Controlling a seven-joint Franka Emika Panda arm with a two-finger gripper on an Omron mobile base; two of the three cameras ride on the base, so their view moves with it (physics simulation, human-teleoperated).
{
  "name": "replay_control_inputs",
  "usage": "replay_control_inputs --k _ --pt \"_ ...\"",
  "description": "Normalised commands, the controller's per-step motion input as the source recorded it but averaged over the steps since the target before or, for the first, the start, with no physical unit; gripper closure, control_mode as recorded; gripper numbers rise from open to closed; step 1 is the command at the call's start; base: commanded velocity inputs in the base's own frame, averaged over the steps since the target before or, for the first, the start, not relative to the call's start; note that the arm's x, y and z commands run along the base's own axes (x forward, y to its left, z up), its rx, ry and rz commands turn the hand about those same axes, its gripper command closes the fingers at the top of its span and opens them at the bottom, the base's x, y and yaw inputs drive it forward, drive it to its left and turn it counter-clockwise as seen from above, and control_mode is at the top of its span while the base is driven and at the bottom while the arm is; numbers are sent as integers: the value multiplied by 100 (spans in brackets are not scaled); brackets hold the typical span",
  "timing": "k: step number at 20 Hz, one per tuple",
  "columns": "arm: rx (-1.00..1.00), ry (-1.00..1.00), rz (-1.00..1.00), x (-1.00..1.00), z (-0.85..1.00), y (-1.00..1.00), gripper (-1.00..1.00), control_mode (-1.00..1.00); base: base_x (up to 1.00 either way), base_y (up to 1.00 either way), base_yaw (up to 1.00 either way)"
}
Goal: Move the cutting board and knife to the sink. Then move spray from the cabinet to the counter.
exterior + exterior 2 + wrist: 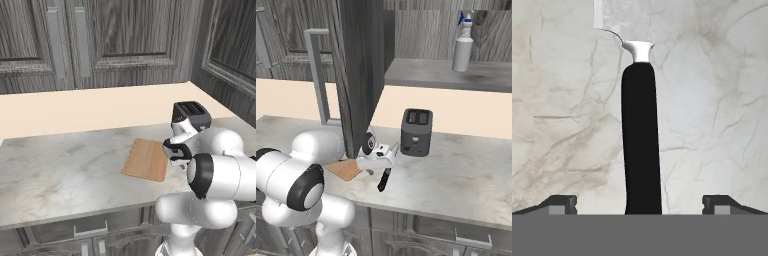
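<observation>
Pincer (640, 207) hangs spread astride the knife (640, 145) handle, which lies flat on the table (712, 100) toward 12 o'clock, so you can close squarely across it.

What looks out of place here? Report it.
Nothing is spilled or damaged. One cabinet door stands wide open over the counter, spray on its shelf. The knife lies off the cutting board, on bare stone.
</observation>
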Motion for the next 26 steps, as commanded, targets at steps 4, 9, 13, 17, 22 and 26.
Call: replay_control_inputs --k 4,9,13,17,22,26 --pt "3 4 0 0 -22 -17 -100 -100 0 0 0" --pt "6 4 0 0 -27 -11 -100 -100 0 0 0" --pt "9 4 0 0 -32 -3 -100 -100 0 0 0" --pt "6 3 0 0 -34 0 -100 -100 0 0 0" --pt "5 3 0 0 -40 0 -100 -100 0 0 0" --pt "5 1 0 0 -10 0 -100 -100 0 0 0"
